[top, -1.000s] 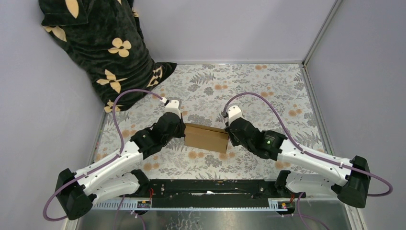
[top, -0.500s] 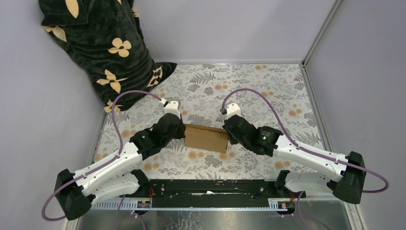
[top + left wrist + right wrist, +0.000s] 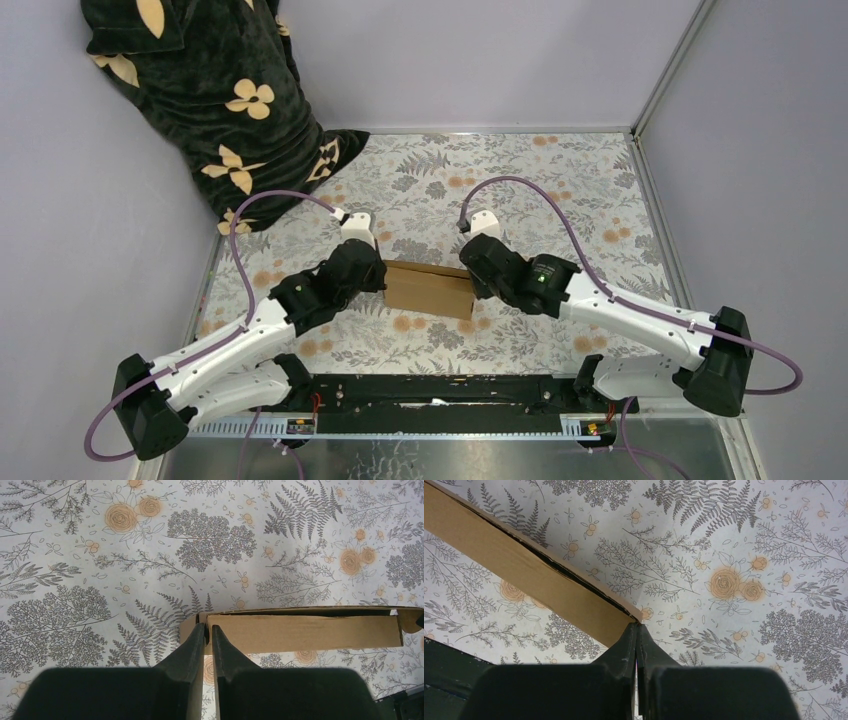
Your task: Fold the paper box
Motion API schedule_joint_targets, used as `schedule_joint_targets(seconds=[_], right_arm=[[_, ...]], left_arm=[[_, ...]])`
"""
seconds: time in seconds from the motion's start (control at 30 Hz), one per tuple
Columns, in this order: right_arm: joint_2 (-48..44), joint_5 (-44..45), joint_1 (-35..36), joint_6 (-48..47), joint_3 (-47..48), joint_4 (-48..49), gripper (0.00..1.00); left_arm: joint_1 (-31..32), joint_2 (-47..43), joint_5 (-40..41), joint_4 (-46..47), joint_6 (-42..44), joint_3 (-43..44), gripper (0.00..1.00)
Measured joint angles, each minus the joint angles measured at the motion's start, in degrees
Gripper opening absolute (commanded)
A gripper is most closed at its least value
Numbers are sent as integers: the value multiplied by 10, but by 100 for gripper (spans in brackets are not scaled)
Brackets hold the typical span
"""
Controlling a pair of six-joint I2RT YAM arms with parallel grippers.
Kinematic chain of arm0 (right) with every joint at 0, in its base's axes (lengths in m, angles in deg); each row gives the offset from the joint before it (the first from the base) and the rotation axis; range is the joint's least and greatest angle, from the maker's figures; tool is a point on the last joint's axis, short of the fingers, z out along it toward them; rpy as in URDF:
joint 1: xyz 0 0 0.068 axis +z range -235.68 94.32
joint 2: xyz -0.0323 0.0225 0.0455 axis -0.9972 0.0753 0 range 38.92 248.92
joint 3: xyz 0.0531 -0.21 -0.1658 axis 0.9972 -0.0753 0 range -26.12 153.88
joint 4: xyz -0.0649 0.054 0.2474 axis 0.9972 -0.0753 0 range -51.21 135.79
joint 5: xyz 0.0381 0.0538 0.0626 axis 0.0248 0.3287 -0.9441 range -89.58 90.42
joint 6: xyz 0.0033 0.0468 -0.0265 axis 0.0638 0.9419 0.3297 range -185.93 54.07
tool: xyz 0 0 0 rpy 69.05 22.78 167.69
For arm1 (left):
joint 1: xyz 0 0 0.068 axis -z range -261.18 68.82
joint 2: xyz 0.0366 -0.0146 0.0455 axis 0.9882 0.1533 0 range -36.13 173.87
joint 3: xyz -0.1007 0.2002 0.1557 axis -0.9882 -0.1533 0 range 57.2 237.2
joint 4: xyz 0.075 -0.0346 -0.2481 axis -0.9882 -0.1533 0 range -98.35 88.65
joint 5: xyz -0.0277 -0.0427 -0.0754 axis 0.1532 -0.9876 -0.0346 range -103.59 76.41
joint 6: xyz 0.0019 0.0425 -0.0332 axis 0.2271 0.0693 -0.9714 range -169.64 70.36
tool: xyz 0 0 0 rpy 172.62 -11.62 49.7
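Observation:
The paper box (image 3: 430, 288) is a shallow brown cardboard box held above the floral tabletop between my two arms. My left gripper (image 3: 383, 274) is at its left end. In the left wrist view the box (image 3: 305, 632) runs to the right, and the left gripper (image 3: 205, 626) is nearly shut, pinching the cardboard end wall, with a small flap just left of the fingers. My right gripper (image 3: 471, 279) is at the box's right end. In the right wrist view it (image 3: 637, 625) is fully shut, its tips touching the box's (image 3: 524, 570) corner, where the lid seam gapes slightly.
A dark cloth with tan flower shapes (image 3: 215, 90) is heaped in the back left corner. Grey walls enclose the floral table (image 3: 560, 190), with a metal post (image 3: 665, 75) at the back right. A black rail (image 3: 440, 390) runs along the near edge.
My right arm has shifted left and forward, turning its gripper slightly at the box's right end. The left gripper and the box have hardly moved.

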Motion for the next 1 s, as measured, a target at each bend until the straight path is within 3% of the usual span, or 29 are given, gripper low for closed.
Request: schedule_joint_targets(seconds=[1.0], right_arm=[[33,-14,0,80,45,-49,0]], left_arm=[[24,-26,18,-30,-25,-4,14]])
